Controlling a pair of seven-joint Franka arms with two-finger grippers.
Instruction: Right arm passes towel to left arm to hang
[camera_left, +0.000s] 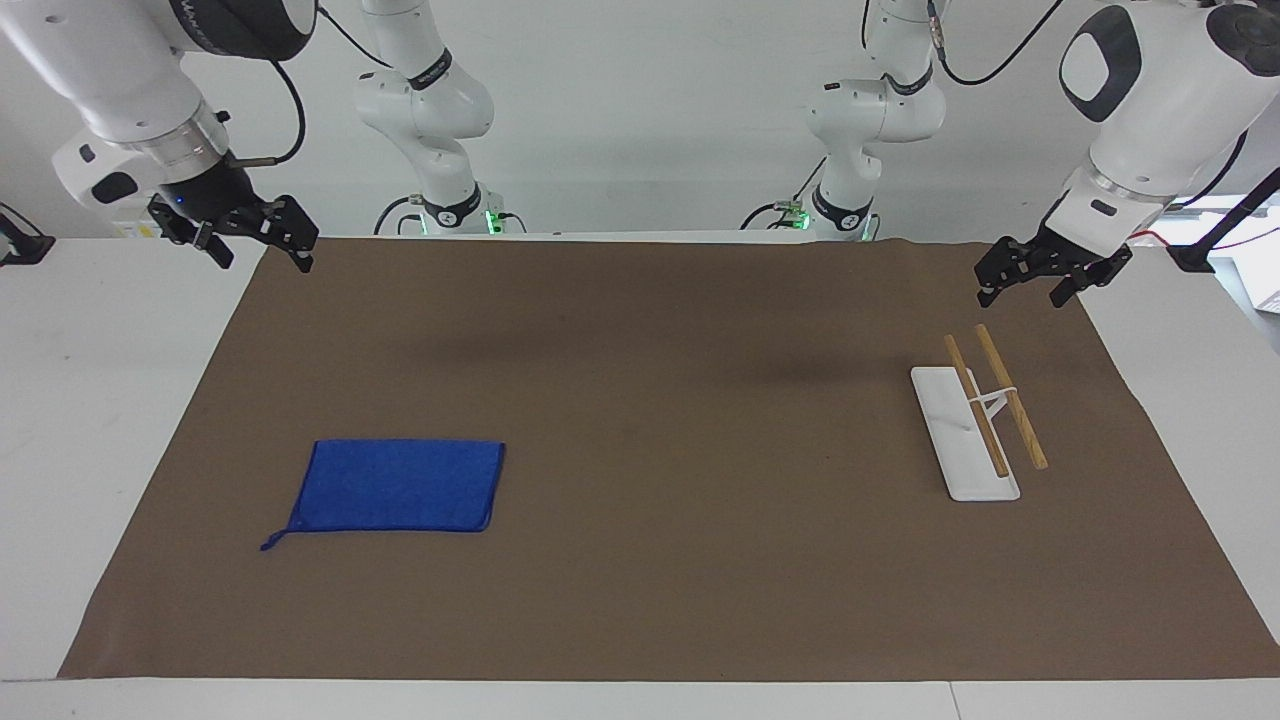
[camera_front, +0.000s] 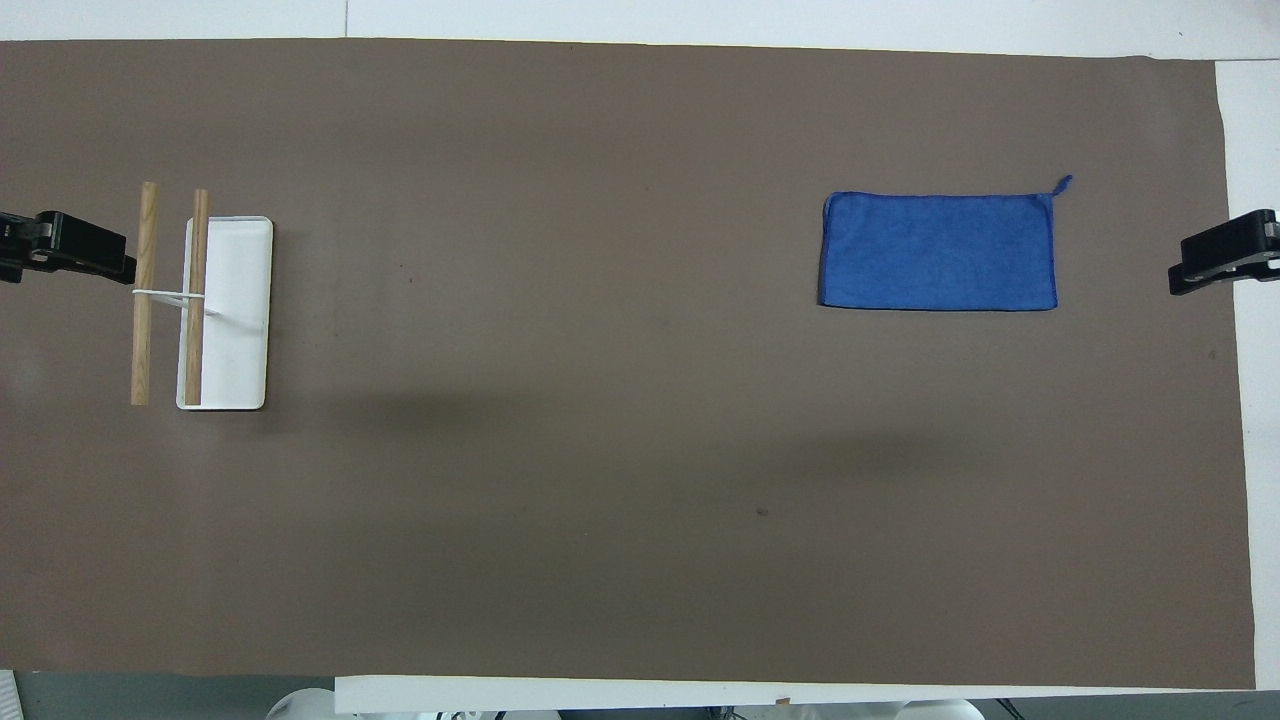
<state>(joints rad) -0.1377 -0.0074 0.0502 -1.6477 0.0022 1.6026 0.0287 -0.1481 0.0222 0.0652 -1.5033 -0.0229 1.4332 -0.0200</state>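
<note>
Towel (camera_left: 398, 485) lies flat and folded on the brown mat (camera_left: 640, 400) that covers the desk (camera_left: 90, 420), toward the right arm's end, its short corner tail pointing to seven o'clock in the facing view and one o'clock in the overhead view. No claw touches it.

Right claw (camera_left: 258, 245) hangs in the air over the mat's corner at about eleven o'clock from the towel in the facing view, its fingers (camera_left: 300, 255) spread apart and holding nothing. Left claw (camera_left: 1030, 282) hangs over the mat's edge at the left arm's end, fingers likewise spread and empty; both arms wait.

Rack (camera_left: 975, 415) stands toward the left arm's end, at about seven o'clock just below the left claw in the facing view: a white oblong base (camera_front: 240, 300) carrying two parallel wooden rods (camera_front: 145, 290) on a thin white wire frame. In the overhead view the left claw sits at nine o'clock of the rods, close beside them.

Bare brown mat stretches between towel and rack, which sit well apart with nothing standing between them.
</note>
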